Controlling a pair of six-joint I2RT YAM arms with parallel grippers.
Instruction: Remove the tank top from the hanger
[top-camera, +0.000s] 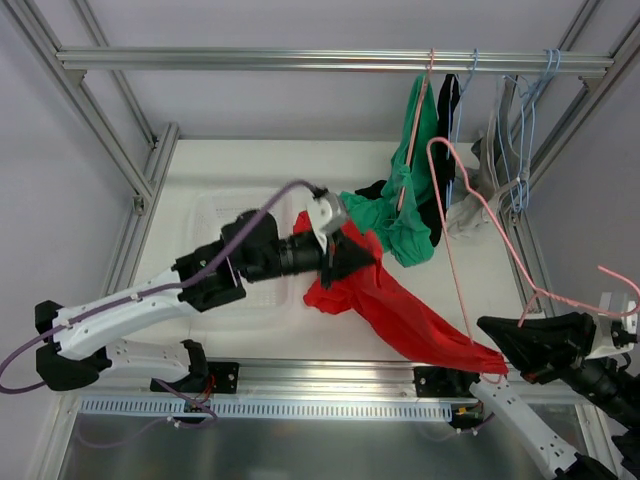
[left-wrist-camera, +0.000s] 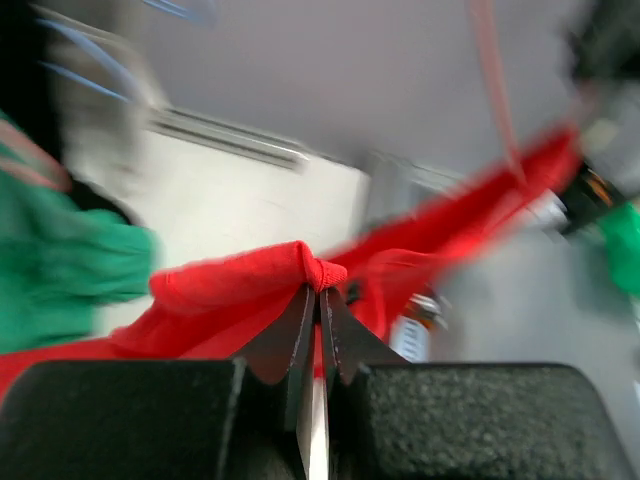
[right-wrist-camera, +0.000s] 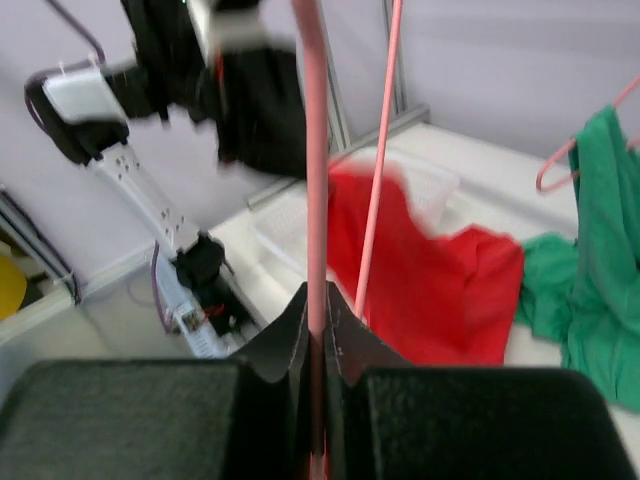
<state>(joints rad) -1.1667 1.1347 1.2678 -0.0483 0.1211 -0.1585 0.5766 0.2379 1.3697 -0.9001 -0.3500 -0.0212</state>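
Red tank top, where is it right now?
In the top view, the red tank top stretches from the left gripper toward the right gripper, just below the green garment.

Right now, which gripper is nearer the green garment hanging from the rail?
Left. The left gripper, shut on the red tank top, sits just beside the green garment; the right gripper, clamping the pink hanger, is farther off near the front right.

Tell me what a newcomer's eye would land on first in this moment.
The red tank top stands out most, pulled into a long diagonal band across the table's middle, its bunched edge pinched in the left gripper. At lower right, the right gripper is clamped on a pink hanger. Behind them, a green garment hangs from the rail at upper right.
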